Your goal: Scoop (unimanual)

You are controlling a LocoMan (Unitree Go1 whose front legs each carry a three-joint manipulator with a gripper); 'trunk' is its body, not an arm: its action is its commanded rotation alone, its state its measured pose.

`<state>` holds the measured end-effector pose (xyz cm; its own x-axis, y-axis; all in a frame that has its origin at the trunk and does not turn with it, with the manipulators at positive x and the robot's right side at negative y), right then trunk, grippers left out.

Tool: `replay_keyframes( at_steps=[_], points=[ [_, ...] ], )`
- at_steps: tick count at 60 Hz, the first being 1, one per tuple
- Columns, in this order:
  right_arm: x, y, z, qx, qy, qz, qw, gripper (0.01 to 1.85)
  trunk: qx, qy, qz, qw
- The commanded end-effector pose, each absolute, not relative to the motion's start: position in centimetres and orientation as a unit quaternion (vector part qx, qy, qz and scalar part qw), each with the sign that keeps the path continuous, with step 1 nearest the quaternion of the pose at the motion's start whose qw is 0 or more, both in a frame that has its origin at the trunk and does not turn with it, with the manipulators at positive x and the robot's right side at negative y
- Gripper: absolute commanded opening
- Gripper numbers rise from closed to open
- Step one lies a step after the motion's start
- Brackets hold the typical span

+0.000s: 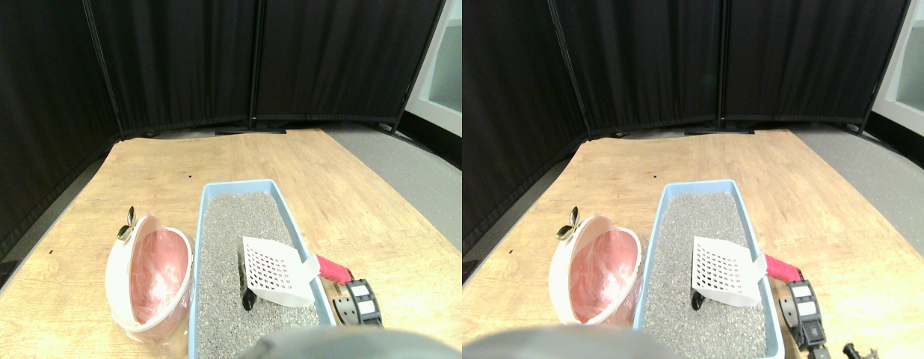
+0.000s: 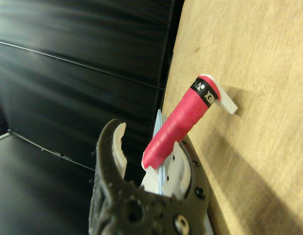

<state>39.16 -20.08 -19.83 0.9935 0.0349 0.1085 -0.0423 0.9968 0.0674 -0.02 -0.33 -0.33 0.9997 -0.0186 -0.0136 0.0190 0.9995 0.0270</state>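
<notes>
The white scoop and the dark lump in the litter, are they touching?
Cannot tell. In the stereo pair view the scoop's front edge overlaps the dark lump, but it could be hovering above it; the wrist view doesn't show the lump.

"EX" on pink handle's [image 2: 183,122] band

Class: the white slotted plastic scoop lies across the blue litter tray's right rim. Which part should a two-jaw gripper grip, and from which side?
Probably the pink wrapped handle of the white slotted plastic scoop, approached from the right, outside the blue litter tray. The handle juts over the tray's rim, clear of the grey litter, towards the right gripper. It is a thick round grip, while the scoop's head is broad, thin and perforated.
</notes>
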Motion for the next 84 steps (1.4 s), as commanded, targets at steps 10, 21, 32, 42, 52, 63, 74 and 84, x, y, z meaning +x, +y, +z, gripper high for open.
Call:
replay_keyframes(
  at_steps=[10,21,32,42,52,63,74,84],
  points=[
    [40.0,-20.6,-19.5,0.073,-0.085,0.036,0.993,0.84,0.002,0.005,-0.011,0.9999],
    [40.4,-20.6,-19.6,0.102,-0.068,0.037,0.992,0.95,-0.003,0.005,-0.007,1.0000],
    [41.2,-20.5,-19.9,0.107,-0.062,0.044,0.991,0.91,-0.007,0.005,-0.004,1.0000],
    [42.1,-20.4,-20.1,0.105,-0.066,0.052,0.991,0.89,-0.010,0.006,-0.003,0.9999],
    [43.2,-20.3,-20.2,0.109,-0.065,0.056,0.990,0.87,-0.011,0.006,-0.002,0.9999],
    [43.8,-20.5,-20.6,0.119,-0.062,0.056,0.989,0.87,-0.013,0.007,-0.001,0.9999],
    [44.4,-20.5,-21.0,0.135,-0.048,0.053,0.988,0.90,-0.013,0.008,0.001,0.9999],
    [45.0,-20.5,-21.3,0.137,-0.043,0.051,0.988,0.91,-0.013,0.007,0.001,0.9999]
  ],
)
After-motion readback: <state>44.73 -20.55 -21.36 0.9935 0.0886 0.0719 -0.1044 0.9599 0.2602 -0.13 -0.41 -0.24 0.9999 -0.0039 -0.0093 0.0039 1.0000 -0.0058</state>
